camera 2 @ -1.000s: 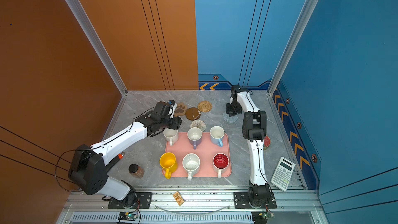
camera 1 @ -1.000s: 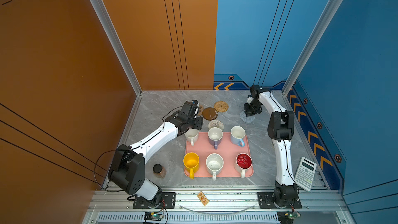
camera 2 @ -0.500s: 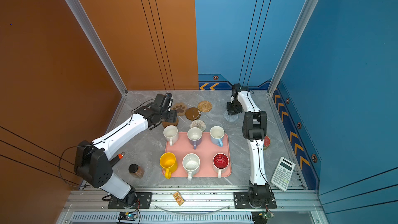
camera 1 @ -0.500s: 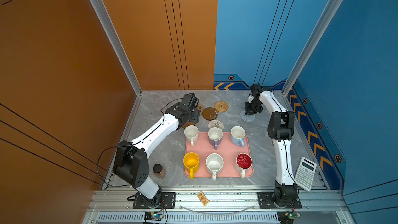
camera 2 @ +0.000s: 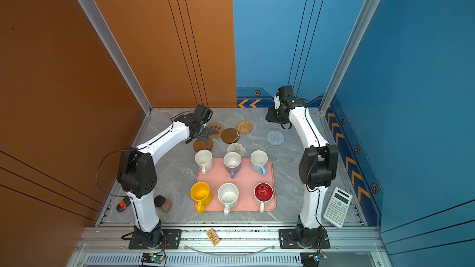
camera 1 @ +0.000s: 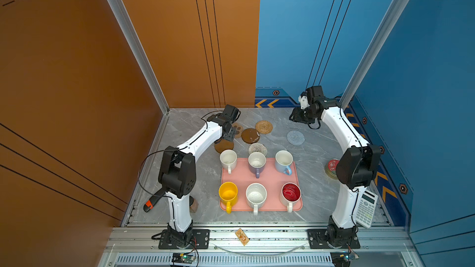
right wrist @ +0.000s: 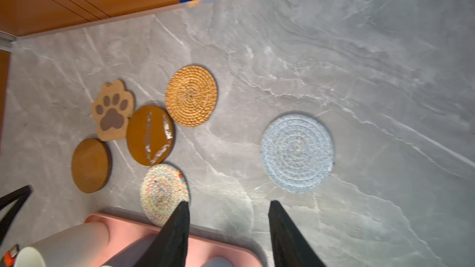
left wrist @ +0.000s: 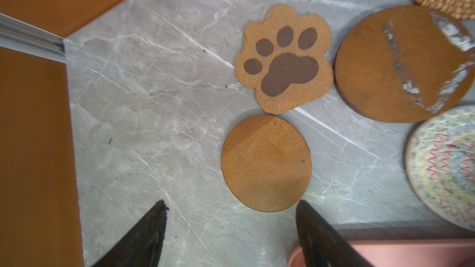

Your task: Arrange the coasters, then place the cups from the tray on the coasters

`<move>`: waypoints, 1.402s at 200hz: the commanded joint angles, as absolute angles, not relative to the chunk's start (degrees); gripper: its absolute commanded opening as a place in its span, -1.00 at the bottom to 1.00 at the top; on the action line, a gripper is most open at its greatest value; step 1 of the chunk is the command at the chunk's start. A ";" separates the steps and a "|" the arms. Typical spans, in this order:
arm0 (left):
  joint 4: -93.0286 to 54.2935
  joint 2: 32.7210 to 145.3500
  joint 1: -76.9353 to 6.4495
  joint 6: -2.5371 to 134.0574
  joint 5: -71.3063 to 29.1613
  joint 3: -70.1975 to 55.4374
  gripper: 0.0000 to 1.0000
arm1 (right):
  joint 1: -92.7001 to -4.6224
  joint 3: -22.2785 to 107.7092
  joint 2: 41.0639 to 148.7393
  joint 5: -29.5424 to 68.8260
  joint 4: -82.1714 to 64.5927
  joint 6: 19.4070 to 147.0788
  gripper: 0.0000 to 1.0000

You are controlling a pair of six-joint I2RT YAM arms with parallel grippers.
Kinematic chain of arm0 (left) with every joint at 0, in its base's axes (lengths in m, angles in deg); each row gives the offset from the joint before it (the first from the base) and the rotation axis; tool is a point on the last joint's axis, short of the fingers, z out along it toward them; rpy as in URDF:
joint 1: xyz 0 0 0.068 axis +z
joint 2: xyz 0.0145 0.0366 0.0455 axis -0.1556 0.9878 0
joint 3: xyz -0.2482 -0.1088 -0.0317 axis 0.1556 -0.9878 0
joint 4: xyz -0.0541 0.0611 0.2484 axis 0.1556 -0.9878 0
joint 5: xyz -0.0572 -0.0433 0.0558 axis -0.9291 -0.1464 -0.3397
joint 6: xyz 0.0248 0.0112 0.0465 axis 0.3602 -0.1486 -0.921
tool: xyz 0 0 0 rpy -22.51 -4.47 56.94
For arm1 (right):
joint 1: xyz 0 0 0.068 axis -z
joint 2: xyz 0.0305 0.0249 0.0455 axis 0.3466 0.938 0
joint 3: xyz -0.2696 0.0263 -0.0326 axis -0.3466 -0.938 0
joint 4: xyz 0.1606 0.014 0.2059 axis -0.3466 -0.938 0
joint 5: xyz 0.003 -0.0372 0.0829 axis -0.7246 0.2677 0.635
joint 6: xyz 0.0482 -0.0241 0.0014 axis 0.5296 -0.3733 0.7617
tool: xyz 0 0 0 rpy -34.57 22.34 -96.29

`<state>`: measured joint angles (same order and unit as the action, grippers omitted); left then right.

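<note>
The left gripper (left wrist: 231, 202) hovers near the plain brown coaster (left wrist: 266, 163), now flat just beside the paw coaster (left wrist: 282, 60); its jaws stand apart, empty. All six cups (camera 1: 256, 161) stand on the pink tray (camera 1: 267, 179). The right gripper (right wrist: 228, 202) has let go of the blue-grey coaster (right wrist: 297, 153), jaws parted, empty.

Calculator (camera 1: 366, 209), red disc (camera 1: 331, 167), dark-lidded jar (camera 2: 162, 203), orange-handled tool (camera 2: 122, 205), small card (camera 1: 242, 236) on front rail.

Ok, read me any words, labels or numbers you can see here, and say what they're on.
No text can be read.
Calculator: key markings too small.
Red disc: pale marking, blurred.
Card on the front rail: print too small.
Yellow chevrons on the blue wall: arrows only, no words.
</note>
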<state>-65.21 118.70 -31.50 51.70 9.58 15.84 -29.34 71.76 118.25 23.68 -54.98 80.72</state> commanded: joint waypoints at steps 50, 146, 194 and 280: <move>-68.24 125.69 -28.12 53.17 -4.23 22.22 0.57 | -34.34 52.43 113.18 29.36 -38.94 89.84 -0.04; -67.85 130.99 -27.87 56.09 -5.18 19.71 0.45 | -35.62 50.20 111.96 28.42 -38.56 90.68 -0.03; -65.44 131.35 -28.00 57.65 -5.90 16.28 0.45 | -35.51 49.31 111.49 28.49 -38.48 90.68 -0.03; -63.93 132.67 -27.33 59.68 -0.59 13.78 0.37 | -35.53 48.09 111.27 28.40 -38.31 90.77 -0.03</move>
